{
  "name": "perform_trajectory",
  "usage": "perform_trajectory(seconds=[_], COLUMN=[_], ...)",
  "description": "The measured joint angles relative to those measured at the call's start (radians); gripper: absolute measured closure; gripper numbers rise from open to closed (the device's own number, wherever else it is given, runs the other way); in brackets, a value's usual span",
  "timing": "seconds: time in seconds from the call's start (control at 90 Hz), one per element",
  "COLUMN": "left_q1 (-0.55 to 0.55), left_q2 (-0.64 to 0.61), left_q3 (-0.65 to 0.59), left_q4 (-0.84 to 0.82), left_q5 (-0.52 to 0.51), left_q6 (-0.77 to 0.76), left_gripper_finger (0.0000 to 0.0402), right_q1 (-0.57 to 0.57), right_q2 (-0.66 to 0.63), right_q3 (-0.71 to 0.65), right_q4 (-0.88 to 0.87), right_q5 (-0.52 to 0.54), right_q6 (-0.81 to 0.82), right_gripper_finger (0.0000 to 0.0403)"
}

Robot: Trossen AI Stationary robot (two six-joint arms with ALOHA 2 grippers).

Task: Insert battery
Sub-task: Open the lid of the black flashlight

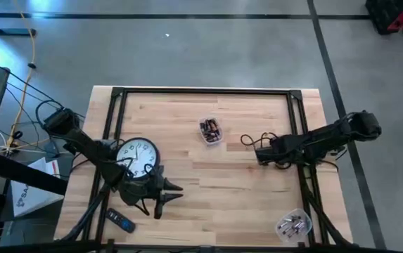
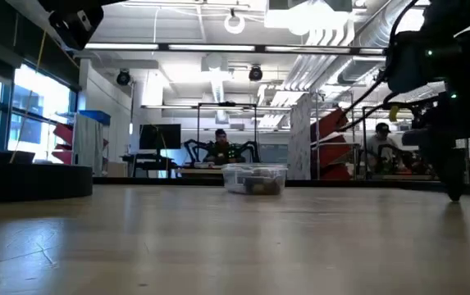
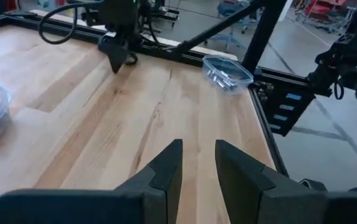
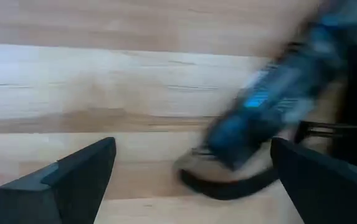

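A clear tub (image 1: 211,131) of batteries sat mid-tabletop (image 1: 243,197), and a second tub (image 1: 293,225) of batteries stood near the right front corner. The left pincer (image 1: 176,192), fingers slightly parted and empty, hovered beside the wall clock (image 1: 136,156), well apart from both tubs. The right pincer (image 1: 258,152), spread wide and holding nothing, hung just right of the middle tub.

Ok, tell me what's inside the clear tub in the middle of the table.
The clear tub holds a small heap of dark batteries, lying loose. Only the top ones show; how many there are, and whatever lies beneath them, is covered.
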Motion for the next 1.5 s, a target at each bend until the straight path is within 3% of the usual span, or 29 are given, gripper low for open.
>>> perform_trajectory(seconds=[0.111, 0.433, 0.556, 0.667, 1.144, 1.267, 1.5], left_q1=[0.007, 0.055, 0.082, 0.102, 0.116, 0.108, 0.087], left_q2=[0.0, 0.0, 0.0, 0.0, 0.0, 0.0, 0.0], left_q3=[0.0, 0.0, 0.0, 0.0, 0.0, 0.0, 0.0], left_q4=[0.001, 0.021, 0.033, 0.032, 0.03, 0.029, 0.029], left_q5=[0.0, 0.019, 0.02, 0.024, 0.106, 0.106, 0.103], left_q6=[0.018, 0.1, 0.136, 0.15, 0.137, 0.123, 0.122], left_gripper_finger=[0.0323, 0.0323, 0.0323, 0.0323, 0.0323, 0.0323, 0.0323], right_q1=[0.0, 0.035, 0.036, 0.006, -0.123, -0.145, -0.164], right_q2=[0.0, 0.0, 0.003, 0.02, 0.122, 0.122, 0.122], right_q3=[0.0, 0.0, 0.001, 0.001, 0.001, 0.001, 0.001], right_q4=[0.014, 0.02, -0.026, -0.085, -0.074, -0.056, -0.006], right_q5=[0.021, 0.265, 0.294, 0.228, 0.29, 0.293, 0.295], right_q6=[0.055, 0.498, 0.643, 0.658, 0.643, 0.637, 0.602], right_gripper_finger=[0.0006, 0.0006, 0.0006, 0.0006, 0.0011, 0.0041, 0.0134])
